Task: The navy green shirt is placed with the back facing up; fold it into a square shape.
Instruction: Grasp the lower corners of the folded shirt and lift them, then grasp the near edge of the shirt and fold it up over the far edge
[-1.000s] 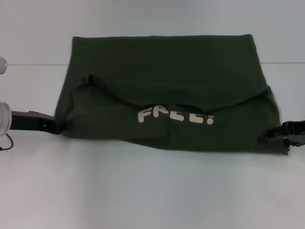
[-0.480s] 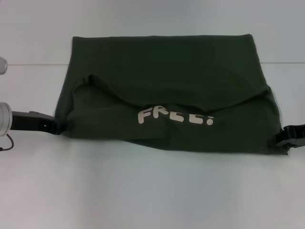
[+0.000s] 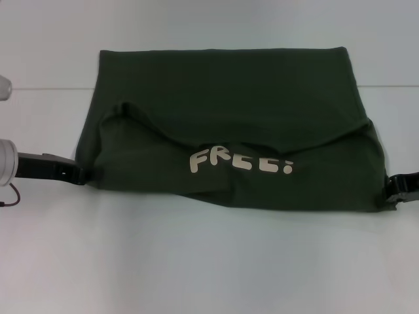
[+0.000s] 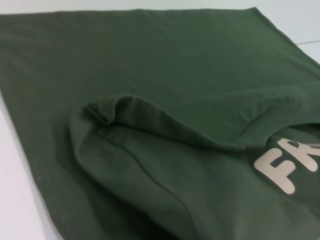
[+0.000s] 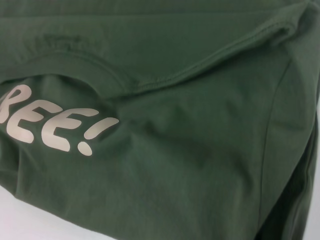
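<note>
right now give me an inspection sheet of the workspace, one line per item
surface: plain white tabletop, bare in front of the cloth.
job's things: large dark olive-green cloth T-shirt, partly folded; near part turned over so the cream "FREE!" lettering faces up, with a curved fold edge above it.
clutter: nothing seen.
grippers: left black tool at the shirt's near left edge; right black tool at the near right edge, partly out of the head view.
cables: thin dark wire hanging under the left arm's silver wrist.
surroundings: more white tabletop beyond a seam; nothing else seen.
</note>
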`<move>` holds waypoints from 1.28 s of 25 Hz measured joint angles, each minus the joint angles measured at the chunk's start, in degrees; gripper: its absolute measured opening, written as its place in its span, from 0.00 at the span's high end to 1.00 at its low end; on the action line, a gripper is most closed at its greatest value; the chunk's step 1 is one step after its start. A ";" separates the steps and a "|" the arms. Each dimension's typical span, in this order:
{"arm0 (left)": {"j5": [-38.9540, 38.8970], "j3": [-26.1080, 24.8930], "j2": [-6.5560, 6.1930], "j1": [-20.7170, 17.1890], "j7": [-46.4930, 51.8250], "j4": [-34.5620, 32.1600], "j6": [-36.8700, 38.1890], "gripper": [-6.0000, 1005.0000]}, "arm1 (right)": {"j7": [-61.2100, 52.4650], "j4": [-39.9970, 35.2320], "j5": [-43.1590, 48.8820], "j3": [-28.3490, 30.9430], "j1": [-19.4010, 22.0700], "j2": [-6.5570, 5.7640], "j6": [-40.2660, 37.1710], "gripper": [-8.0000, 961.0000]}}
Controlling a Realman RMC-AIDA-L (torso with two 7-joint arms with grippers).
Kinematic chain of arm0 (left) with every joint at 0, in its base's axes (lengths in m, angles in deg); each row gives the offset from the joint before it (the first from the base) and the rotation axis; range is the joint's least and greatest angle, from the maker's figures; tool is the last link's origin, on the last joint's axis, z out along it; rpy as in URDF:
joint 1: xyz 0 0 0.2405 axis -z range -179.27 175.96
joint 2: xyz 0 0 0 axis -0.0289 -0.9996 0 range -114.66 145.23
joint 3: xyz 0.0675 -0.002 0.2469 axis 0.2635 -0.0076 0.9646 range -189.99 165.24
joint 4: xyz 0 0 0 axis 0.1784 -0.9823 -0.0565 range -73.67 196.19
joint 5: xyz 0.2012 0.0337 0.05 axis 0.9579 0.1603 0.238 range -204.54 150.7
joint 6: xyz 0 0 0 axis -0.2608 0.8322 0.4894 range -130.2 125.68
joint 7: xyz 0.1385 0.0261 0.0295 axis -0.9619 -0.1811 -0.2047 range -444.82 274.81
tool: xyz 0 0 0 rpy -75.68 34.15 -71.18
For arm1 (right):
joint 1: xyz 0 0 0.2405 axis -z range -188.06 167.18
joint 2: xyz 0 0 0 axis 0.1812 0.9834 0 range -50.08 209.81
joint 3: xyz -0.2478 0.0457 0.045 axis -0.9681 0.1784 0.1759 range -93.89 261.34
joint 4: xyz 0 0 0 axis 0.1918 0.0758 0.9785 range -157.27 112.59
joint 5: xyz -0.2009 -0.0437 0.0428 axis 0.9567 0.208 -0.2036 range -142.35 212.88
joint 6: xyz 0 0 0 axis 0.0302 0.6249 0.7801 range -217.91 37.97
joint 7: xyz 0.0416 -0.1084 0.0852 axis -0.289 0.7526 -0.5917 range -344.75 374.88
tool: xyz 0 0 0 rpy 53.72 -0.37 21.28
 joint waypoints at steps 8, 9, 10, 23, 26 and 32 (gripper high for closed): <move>0.47 -0.08 -2.93 0.54 3.84 0.69 8.55 0.99 | 4.24 -0.30 -0.22 0.37 0.97 -2.16 -8.06 0.95; 0.79 -0.10 -3.24 0.56 4.35 0.69 9.73 0.99 | 5.11 -0.32 -0.20 0.36 1.17 -2.43 -9.50 0.95; 1.54 -0.15 -3.57 0.60 4.91 0.69 11.29 0.99 | 6.13 -0.40 -0.16 0.35 1.44 -2.69 -11.18 0.95; 9.46 -4.78 -7.13 0.46 3.99 0.14 36.99 0.99 | 17.01 -1.58 0.08 -3.47 5.33 -2.00 -28.10 0.95; 12.03 -4.94 -7.17 0.38 3.59 -0.06 40.01 0.99 | 17.32 -1.58 0.09 -6.39 5.40 -1.30 -28.78 0.96; 13.92 -7.64 -7.20 -0.03 1.71 0.20 44.82 0.99 | 17.52 -1.57 -0.04 -8.40 5.42 -0.63 -28.82 0.96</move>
